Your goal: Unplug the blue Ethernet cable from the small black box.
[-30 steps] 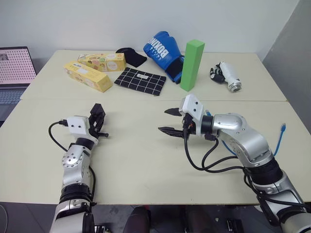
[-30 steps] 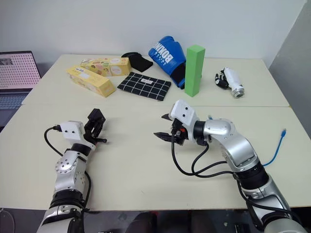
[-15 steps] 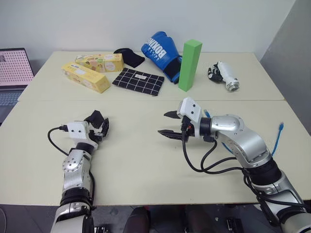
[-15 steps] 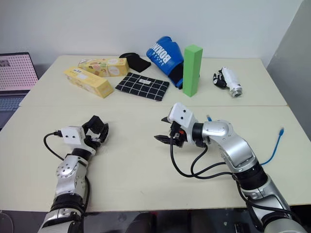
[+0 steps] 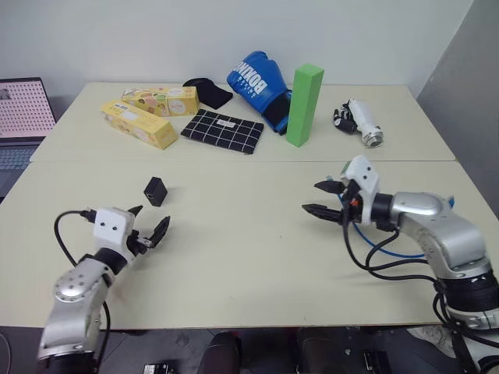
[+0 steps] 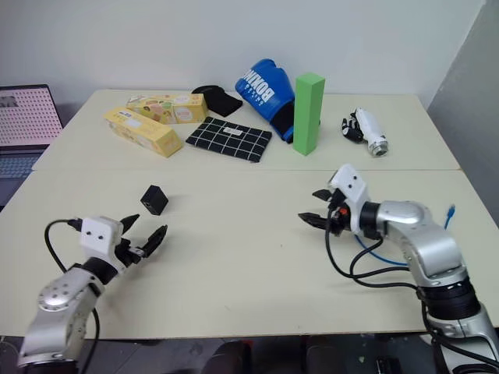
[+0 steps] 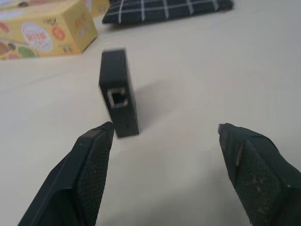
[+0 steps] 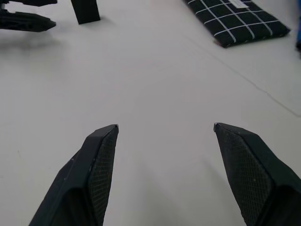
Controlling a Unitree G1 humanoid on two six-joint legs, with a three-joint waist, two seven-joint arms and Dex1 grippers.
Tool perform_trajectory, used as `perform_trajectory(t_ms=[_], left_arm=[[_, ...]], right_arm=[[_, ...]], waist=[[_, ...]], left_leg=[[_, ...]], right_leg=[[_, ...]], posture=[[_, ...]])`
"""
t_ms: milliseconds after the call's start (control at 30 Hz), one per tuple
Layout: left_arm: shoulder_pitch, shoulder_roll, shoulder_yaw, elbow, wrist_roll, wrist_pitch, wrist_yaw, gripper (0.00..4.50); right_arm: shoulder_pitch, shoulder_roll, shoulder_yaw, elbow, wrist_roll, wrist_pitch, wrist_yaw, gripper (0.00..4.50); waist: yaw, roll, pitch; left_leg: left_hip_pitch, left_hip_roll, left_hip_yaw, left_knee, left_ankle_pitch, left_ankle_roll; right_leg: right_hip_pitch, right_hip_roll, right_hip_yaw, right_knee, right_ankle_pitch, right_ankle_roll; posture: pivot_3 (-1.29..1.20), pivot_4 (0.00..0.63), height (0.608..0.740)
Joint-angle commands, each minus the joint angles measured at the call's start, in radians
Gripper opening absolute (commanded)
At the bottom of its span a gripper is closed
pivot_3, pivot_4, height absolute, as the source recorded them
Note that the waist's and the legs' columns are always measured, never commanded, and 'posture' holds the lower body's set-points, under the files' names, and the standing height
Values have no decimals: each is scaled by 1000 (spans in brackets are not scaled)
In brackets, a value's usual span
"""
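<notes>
L claw [image 5: 150, 229] has let go and backed off, wide, empty. Small black box [image 5: 155, 191] now stands free toward tabletop's [image 5: 234, 257] left edge, port bare. R claw [image 5: 321, 199] wide, empty; blue Ethernet cable [image 5: 450, 218] near right edge. Unplug looks done.

A pale cream, matte surface [image 5: 249, 257] fills most of the scene, made of two flat tabletops pushed together; a thin straight seam [image 5: 234, 161] runs left to right across it, between the near half and the far half. Beyond the far edge stands a plain white wall [image 5: 156, 39], evenly lit with no strong shadows. At the far right a grey panel [image 5: 468, 93] rises at a slant beside the surface. At the left edge an open laptop [image 5: 23, 109] shows a bright screen with a dotted pattern. Below the near edge the floor is dark.
</notes>
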Motion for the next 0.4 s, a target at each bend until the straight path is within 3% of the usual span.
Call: perform_trajectory(t_ms=[33,200,400], left_arm=[[30,84,74,-94,-77,78,-89,3760],[6,203,147,-71,-138,178,-171,3760],[4,258,191,-59,-160,195,-253,3760]], right_arm=[[3,-66,-68,18,22,-14,47,3440],[4,-142,-100,66,18,-32,84,3440],[-4,-155,-102,65,31,-25,99,3440]], waist=[[-1,0,0],[0,0,0],[-1,0,0]], left_leg=[[0,0,1,0,0,0],[0,0,2,0,0,0],[0,0,2,-1,0,0]], right_leg=[[0,0,0,0,0,0],[0,0,0,-1,0,0],[0,0,1,-1,0,0]], posture=[[0,150,740],[0,150,740],[0,150,740]])
